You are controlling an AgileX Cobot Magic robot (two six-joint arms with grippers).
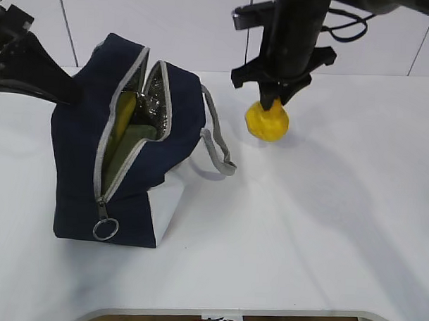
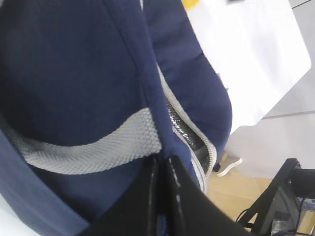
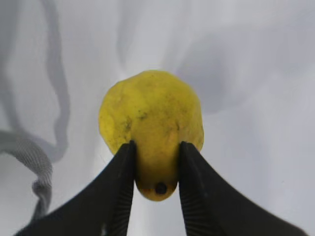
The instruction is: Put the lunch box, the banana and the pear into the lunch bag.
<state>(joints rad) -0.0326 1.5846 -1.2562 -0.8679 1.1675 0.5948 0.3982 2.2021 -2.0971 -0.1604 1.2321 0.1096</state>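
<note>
Lunch bag at the table's left side, pear right of it toward the far edge.
The lunch bag [image 1: 127, 150] is stood on the table [image 1: 304, 227] near the left edge, mouth unzipped. The banana [image 1: 124, 109] is seen inside it, with the lunch box [image 1: 134, 140] in the bag beside it. The pear [image 1: 266, 121] is placed right of the bag, nearer the far edge, pinched between the right gripper [image 1: 271, 101] fingers. The left gripper [image 2: 162, 169] is closed on the bag's far-left wall.

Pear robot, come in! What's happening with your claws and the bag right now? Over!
Right claw pinching pear at its narrow end. Left claw shut on lunch bag, holding it open. Banana already inside. Grey handle lies between pear and bag.
</note>
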